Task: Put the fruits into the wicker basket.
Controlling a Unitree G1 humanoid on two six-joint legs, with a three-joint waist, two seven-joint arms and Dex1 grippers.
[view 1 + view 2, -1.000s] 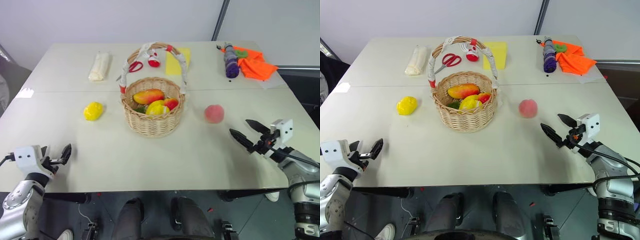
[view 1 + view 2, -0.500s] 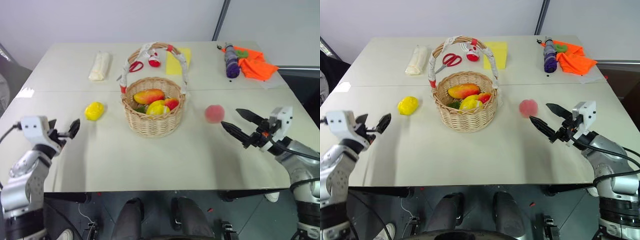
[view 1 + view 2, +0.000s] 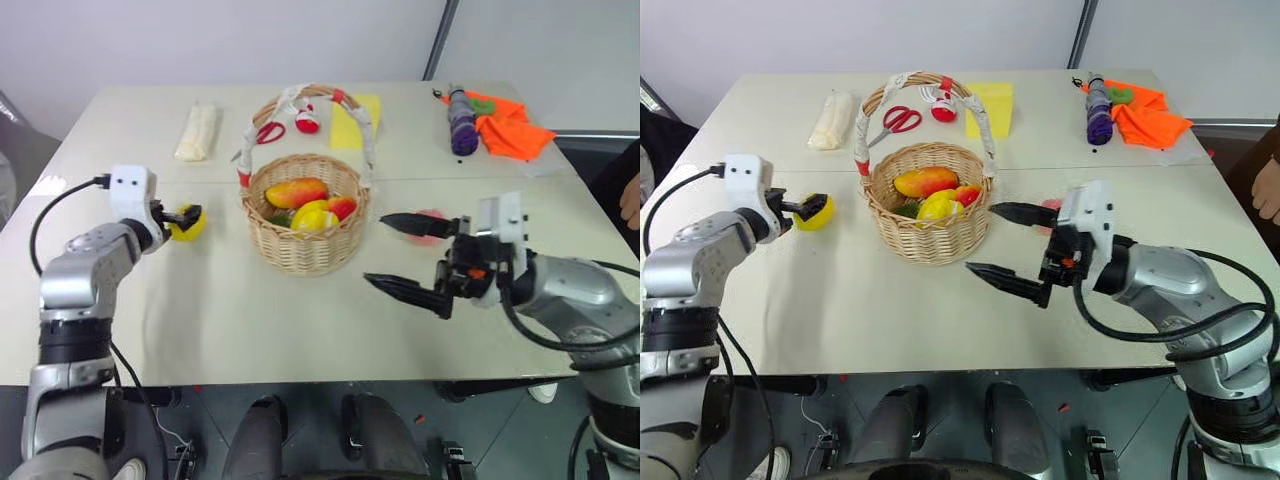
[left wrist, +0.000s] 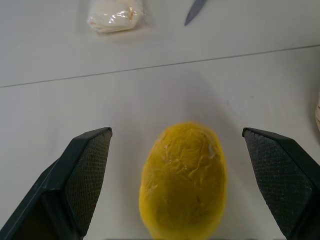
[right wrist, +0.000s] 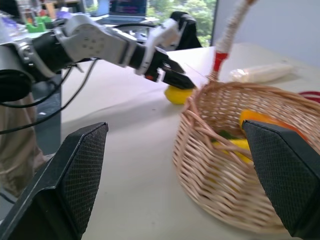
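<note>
Both arms had swung in from the near table edge over the last second: the left gripper (image 3: 183, 216) travelled up to the lemon, and the right gripper (image 3: 1005, 243) swept across from the right side to hang in front of the basket, passing the peach.

On the wide pale table (image 3: 300, 320) the round light-tan woven wicker basket (image 3: 305, 245) with its tall white-wrapped, red-banded handle stood at the centre, already holding an orange-red mango (image 3: 296, 192) and yellow and red fruit pieces. The bumpy bright yellow lemon (image 4: 183, 180) lay on the tabletop just left of the basket, and the round pink-red peach (image 3: 432, 224) lay to its right, partly hidden behind the right gripper's upper finger.

The relation that mattered was at the lemon. In the left wrist view it sat squarely between the two black fingers (image 4: 85, 170), its long axis running along the line the gripper pointed, so the narrow width faced the pads. The left arm was plainly the nearer one to it. Those fingers were spread wide, clear of the lemon on either side and holding nothing; closing them looked like the next step.

The right gripper was likewise spread wide and empty, pointing leftward toward the basket wall, with the peach just behind its fingers, not between them.
</note>
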